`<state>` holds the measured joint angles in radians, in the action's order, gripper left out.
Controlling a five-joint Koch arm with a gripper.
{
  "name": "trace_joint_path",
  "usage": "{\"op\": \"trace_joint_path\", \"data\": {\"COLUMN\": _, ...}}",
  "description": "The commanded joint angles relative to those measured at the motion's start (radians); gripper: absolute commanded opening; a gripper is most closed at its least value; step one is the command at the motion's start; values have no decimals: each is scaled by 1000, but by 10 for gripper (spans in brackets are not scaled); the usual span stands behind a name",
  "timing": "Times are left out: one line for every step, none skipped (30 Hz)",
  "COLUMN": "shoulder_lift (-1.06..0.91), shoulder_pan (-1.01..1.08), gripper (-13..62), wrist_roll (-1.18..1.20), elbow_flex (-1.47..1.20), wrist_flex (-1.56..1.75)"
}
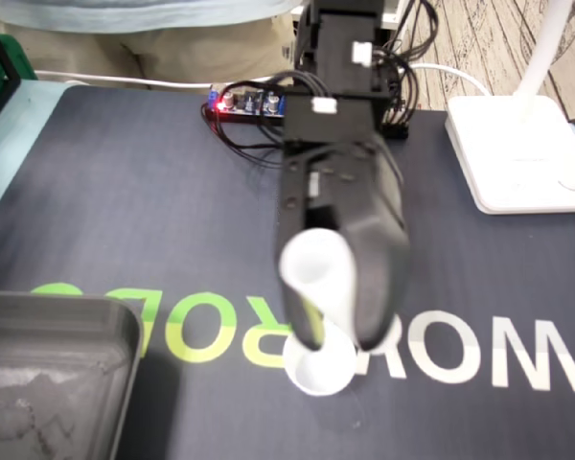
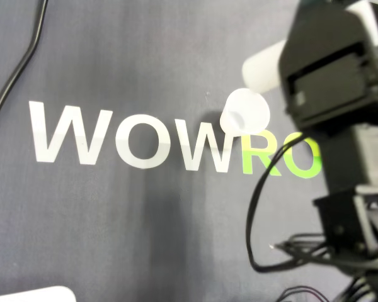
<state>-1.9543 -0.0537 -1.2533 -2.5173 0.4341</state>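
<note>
While your fingers pinch the white cup, tilted and clear of the surface, a second cup stands directly beneath. You seem to be lining one up to nest into the other, though blur hides any contact.
</note>
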Motion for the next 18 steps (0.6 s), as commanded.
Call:
{"op": "trace_joint_path", "data": {"shoulder_lift": -21, "shoulder_pan": -5, "gripper": 7, "wrist_roll": -133, "elbow_flex": 17, "wrist_flex": 84}}
{"op": "trace_joint_path", "data": {"shoulder_lift": -21, "shoulder_pan": -5, "gripper": 7, "wrist_roll": -164, "elbow_flex": 9, "wrist_flex": 84}}
{"op": "trace_joint_path", "data": {"shoulder_lift": -20, "shoulder_pan": -3, "gripper": 7, "wrist_roll": -195, "elbow_flex": 2, "wrist_flex": 84}}
{"op": "trace_joint_path", "data": {"shoulder_lift": -18, "shoulder_pan": -2, "gripper": 7, "wrist_roll": -218, "elbow_flex": -6, "wrist_flex": 84}}
{"op": "trace_joint_path", "data": {"shoulder_lift": -15, "shoulder_pan": -2, "gripper": 7, "wrist_roll": -238, "elbow_flex": -12, "wrist_flex": 84}}
{"op": "trace_joint_path", "data": {"shoulder_lift": -11, "shoulder_pan": 0, "gripper": 7, "wrist_roll": -253, "elbow_flex": -17, "wrist_flex": 86}}
{"op": "trace_joint_path", "data": {"shoulder_lift": -3, "shoulder_pan": 0, "gripper": 7, "wrist_roll": -261, "elbow_flex": -18, "wrist_flex": 86}}
{"op": "trace_joint_path", "data": {"shoulder_lift": 6, "shoulder_pan": 2, "gripper": 7, "wrist_roll": -276, "elbow_flex": -18, "wrist_flex": 86}}
{"op": "trace_joint_path", "data": {"shoulder_lift": 12, "shoulder_pan": 3, "gripper": 7, "wrist_roll": -290, "elbow_flex": -20, "wrist_flex": 86}}
{"op": "trace_joint_path", "data": {"shoulder_lift": 20, "shoulder_pan": 5, "gripper": 7, "wrist_roll": -302, "elbow_flex": -20, "wrist_flex": 86}}
{"op": "trace_joint_path", "data": {"shoulder_lift": 31, "shoulder_pan": 6, "gripper": 7, "wrist_roll": -311, "elbow_flex": -20, "wrist_flex": 86}}
{"op": "trace_joint_path", "data": {"shoulder_lift": 41, "shoulder_pan": 8, "gripper": 7, "wrist_roll": -313, "elbow_flex": -20, "wrist_flex": 94}}
{"op": "trace_joint_path", "data": {"shoulder_lift": 57, "shoulder_pan": 11, "gripper": 7, "wrist_roll": -314, "elbow_flex": -20, "wrist_flex": 107}}
{"op": "trace_joint_path", "data": {"shoulder_lift": 72, "shoulder_pan": 15, "gripper": 7, "wrist_roll": -322, "elbow_flex": -18, "wrist_flex": 124}}
{"op": "trace_joint_path", "data": {"shoulder_lift": 92, "shoulder_pan": 20, "gripper": 7, "wrist_roll": -330, "elbow_flex": -18, "wrist_flex": 147}}
{"op": "trace_joint_path", "data": {"shoulder_lift": 106, "shoulder_pan": 23, "gripper": 7, "wrist_roll": -333, "elbow_flex": -18, "wrist_flex": 166}}
{"op": "trace_joint_path", "data": {"shoulder_lift": 123, "shoulder_pan": 28, "gripper": 7, "wrist_roll": -334, "elbow_flex": -17, "wrist_flex": 181}}
{"op": "trace_joint_path", "data": {"shoulder_lift": 129, "shoulder_pan": 28, "gripper": 7, "wrist_roll": -334, "elbow_flex": -17, "wrist_flex": 184}}
